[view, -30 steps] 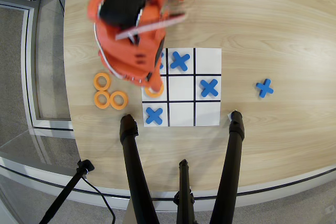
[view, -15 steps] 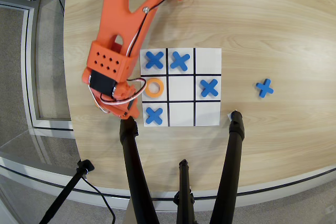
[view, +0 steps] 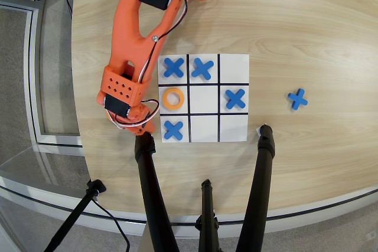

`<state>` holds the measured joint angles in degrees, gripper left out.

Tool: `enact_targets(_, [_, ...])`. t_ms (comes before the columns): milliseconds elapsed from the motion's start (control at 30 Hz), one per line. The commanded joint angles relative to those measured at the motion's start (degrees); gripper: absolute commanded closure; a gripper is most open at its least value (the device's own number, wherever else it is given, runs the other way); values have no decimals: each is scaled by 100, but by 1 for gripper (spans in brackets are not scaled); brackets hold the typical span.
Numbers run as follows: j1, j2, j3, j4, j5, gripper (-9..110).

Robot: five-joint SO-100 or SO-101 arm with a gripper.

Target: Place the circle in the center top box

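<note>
An orange ring (view: 173, 98) lies flat in the middle cell of the left column of the white 3x3 board (view: 234, 129). The bottom row holds one blue cross (view: 173, 130) at its left; its middle cell (view: 204, 128) is plain white and empty. My orange arm reaches down from the top edge along the board's left side. My gripper (view: 142, 126) sits just left of the board's bottom-left corner, apart from the ring and holding nothing that I can see. A black tripod leg partly covers its tips, so its opening is unclear.
More blue crosses lie in the top-left (view: 173, 66), top-middle (view: 202, 68) and right-middle (view: 235, 98) cells. A loose cross (view: 297, 99) lies on the wooden table to the right. Black tripod legs (view: 263, 163) rise over the front edge just below the board.
</note>
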<state>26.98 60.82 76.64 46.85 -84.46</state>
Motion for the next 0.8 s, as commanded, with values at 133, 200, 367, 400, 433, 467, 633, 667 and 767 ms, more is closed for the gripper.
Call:
enact_targets(133, [-9, -105, -88, -53, 53, 76])
enact_targets(200, [-9, -123, -35, -44, 79, 76])
enact_targets(367, [-35, -123, 149, -26, 149, 76])
enact_targets(400, [-44, -123, 176, -18, 158, 76])
enact_targets(433, [-53, -123, 211, -18, 185, 76])
enact_targets(467, [-62, -123, 229, -9, 211, 76])
enact_targets(633, [-70, -141, 272, 176, 334, 78])
enact_targets(667, [-70, -141, 272, 255, 360, 79])
enact_targets(767, [-70, -141, 220, 589, 431, 79])
